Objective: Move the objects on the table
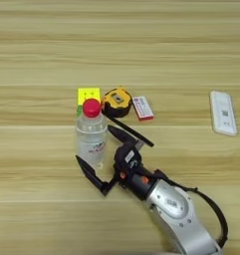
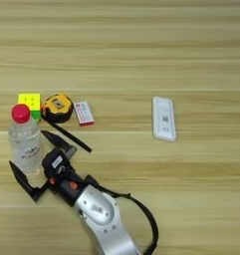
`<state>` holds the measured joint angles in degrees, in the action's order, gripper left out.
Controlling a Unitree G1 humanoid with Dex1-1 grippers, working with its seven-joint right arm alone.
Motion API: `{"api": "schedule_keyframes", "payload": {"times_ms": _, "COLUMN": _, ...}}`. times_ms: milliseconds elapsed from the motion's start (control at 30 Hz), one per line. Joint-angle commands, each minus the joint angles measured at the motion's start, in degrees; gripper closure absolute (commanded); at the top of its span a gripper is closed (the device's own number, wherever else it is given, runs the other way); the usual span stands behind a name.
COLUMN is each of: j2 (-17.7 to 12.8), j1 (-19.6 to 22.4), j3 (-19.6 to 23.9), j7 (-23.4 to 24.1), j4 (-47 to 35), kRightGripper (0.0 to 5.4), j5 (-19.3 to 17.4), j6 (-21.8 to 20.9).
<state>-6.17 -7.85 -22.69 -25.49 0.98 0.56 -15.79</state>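
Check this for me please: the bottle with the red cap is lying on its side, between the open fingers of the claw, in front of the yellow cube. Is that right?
Not quite. The bottle is standing upright, red cap on top, as the left eye view shows. The rest holds: it sits between the open fingers of the claw, in front of the yellow cube.

the right arm's silver forearm (image 1: 177,211) rises from the bottom edge, angled up and to the left. a black cable (image 1: 213,209) loops along its right side. the black wrist has orange accents. the right gripper (image 1: 99,147) has its two black fingers (image 1: 89,174) spread wide apart, pointing left.
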Motion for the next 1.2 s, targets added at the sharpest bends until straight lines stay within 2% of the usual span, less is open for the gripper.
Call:
{"api": "schedule_keyframes", "payload": {"times_ms": 33, "j2": 1.03, "j1": 3.19, "j3": -0.11, "j7": 0.09, "j4": -1.32, "kRightGripper": 0.06, "j5": 0.00, "j6": -1.41}}
{"api": "schedule_keyframes", "payload": {"times_ms": 300, "j2": 1.75, "j1": 5.80, "j3": -0.31, "j7": -0.97, "j4": 1.09, "kRightGripper": 0.06, "j5": -0.55, "j6": -0.71}}
{"api": "schedule_keyframes", "payload": {"times_ms": 567, "j2": 2.34, "j1": 6.72, "j3": 0.11, "j7": -0.84, "j4": 2.31, "kRightGripper": 0.06, "j5": -0.67, "j6": -0.92}}
{"api": "schedule_keyframes", "payload": {"times_ms": 967, "j2": 2.94, "j1": 7.42, "j3": 1.30, "j7": -0.48, "j4": 2.56, "kRightGripper": 1.78, "j5": -1.13, "j6": -0.88}}
{"api": "schedule_keyframes", "payload": {"times_ms": 1200, "j2": 3.24, "j1": 8.80, "j3": 4.36, "j7": 1.57, "j4": 0.89, "kRightGripper": 2.14, "j5": -0.97, "j6": 0.20}}
